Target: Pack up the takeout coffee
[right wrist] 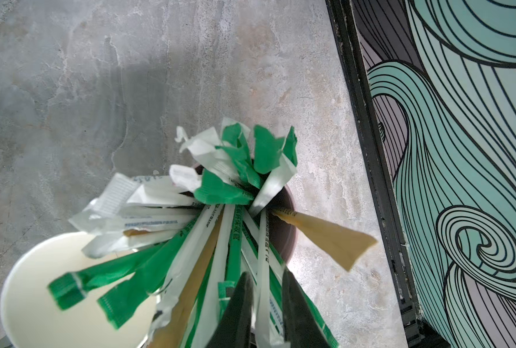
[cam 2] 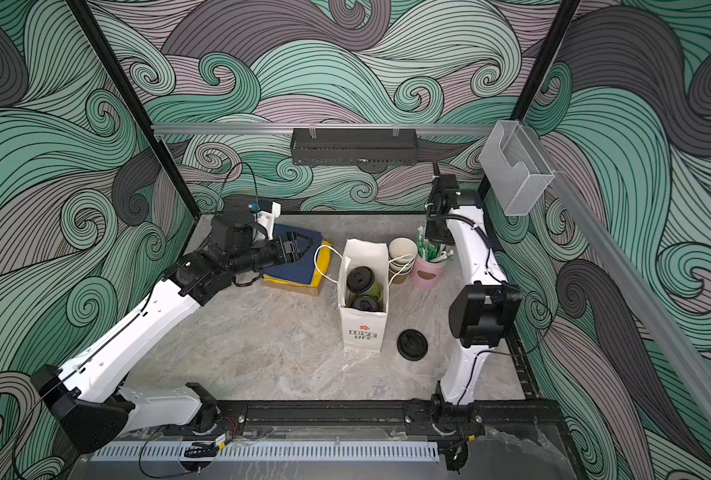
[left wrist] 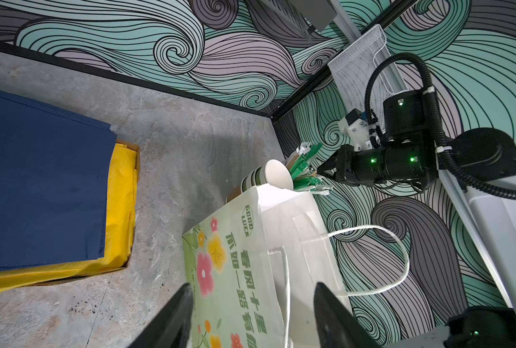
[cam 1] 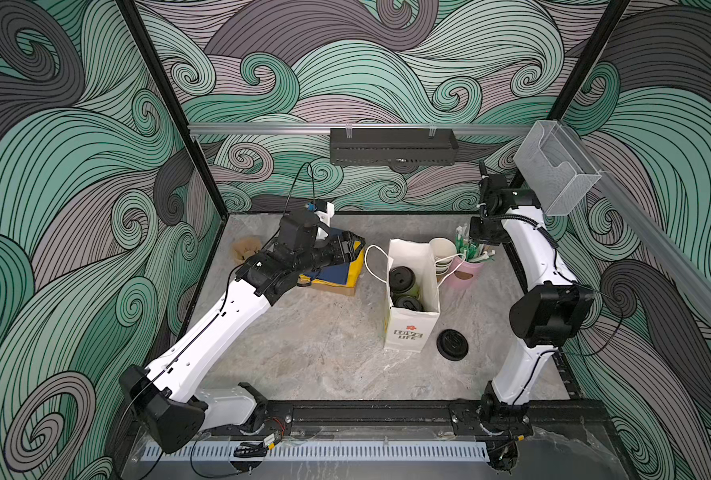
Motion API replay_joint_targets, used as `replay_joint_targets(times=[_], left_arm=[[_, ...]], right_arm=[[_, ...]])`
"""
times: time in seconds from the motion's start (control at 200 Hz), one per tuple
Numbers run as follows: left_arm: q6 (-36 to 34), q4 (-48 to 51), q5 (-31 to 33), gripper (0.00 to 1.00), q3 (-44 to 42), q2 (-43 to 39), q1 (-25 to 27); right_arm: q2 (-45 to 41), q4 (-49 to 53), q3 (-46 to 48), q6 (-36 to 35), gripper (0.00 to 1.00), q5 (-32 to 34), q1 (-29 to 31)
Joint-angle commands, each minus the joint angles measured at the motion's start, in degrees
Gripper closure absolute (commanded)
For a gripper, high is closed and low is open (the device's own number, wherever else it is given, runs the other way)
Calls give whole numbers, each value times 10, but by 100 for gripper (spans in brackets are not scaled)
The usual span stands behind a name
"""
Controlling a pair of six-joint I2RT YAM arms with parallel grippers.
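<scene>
Now both lidded cups (cam 1: 401,277) stand inside the bag (cam 1: 412,332) on the desk (cam 1: 304,345). Left gripper (left wrist: 252,286) gapes wide near the bag. Right gripper (right wrist: 266,274), beyond it, sits narrow around a white straw (right wrist: 262,235); whether it pinches, I cannot tell.

We record a grey marbled desk (cam 1: 304,345) and walls (cam 1: 345,62) lined with teal, mauve and dark grey swirls. The paper bag (left wrist: 281,226) is white with red, yellow and green flowers. The coffee cups (cam 1: 400,277) show black lids, olive sides. The navy sheets (left wrist: 39,180) and yellow sheets (left wrist: 121,211) are plain.
</scene>
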State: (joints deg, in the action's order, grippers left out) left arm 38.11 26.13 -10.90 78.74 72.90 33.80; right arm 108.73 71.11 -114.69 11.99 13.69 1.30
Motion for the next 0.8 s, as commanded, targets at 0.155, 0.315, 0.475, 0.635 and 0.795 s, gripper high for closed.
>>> replay_joint_targets(times=[0.155,0.315,0.475,0.635,0.795], left_arm=[[-7,-5,7,35,8,-13,-6],[-7,-5,10,35,4,-18,-5],[-6,-9,10,35,1,-19,-6],[-7,-10,10,35,0,-19,-6],[-6,-12,8,35,-1,-19,-6]], right_arm=[[5,18,-5,3,82,7,3],[2,20,-12,5,90,4,3],[-2,39,-36,10,92,-7,3],[-14,64,-69,14,92,-19,3],[-32,89,-86,18,92,-26,3]])
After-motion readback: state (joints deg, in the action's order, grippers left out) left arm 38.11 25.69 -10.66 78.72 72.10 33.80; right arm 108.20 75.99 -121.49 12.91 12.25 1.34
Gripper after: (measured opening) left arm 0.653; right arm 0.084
